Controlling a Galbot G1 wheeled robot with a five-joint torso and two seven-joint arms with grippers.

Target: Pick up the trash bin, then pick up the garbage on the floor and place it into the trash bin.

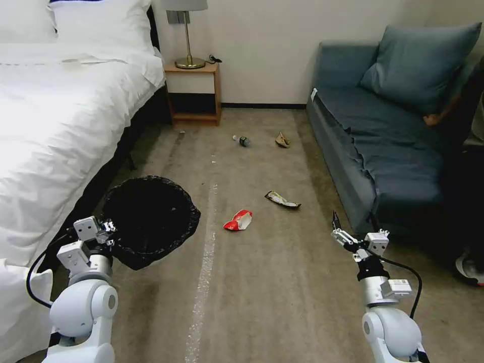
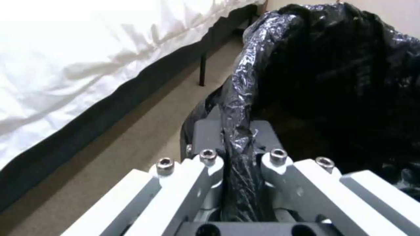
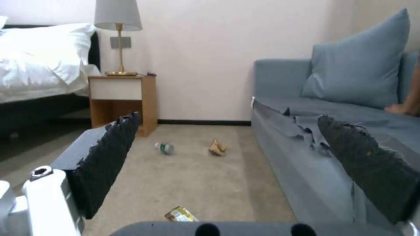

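Observation:
The trash bin (image 1: 151,217), lined with a crinkled black bag, hangs off the floor beside the bed. My left gripper (image 1: 103,229) is shut on its near rim. The left wrist view shows the fingers (image 2: 210,131) pinching the bag-covered rim of the trash bin (image 2: 332,82). My right gripper (image 1: 353,224) is open, low beside the sofa, with nothing between its fingers (image 3: 105,164). The garbage lies on the carpet: a red-and-white wrapper (image 1: 238,221), a dark-and-yellow wrapper (image 1: 282,199) (image 3: 179,214), a small bottle (image 1: 242,140) (image 3: 165,148) and crumpled brown paper (image 1: 282,140) (image 3: 217,148).
A white bed (image 1: 60,126) runs along the left. A wooden nightstand (image 1: 194,93) with a lamp stands at the far wall. A blue sofa (image 1: 383,146) lines the right side. Open carpet runs between the bed and the sofa.

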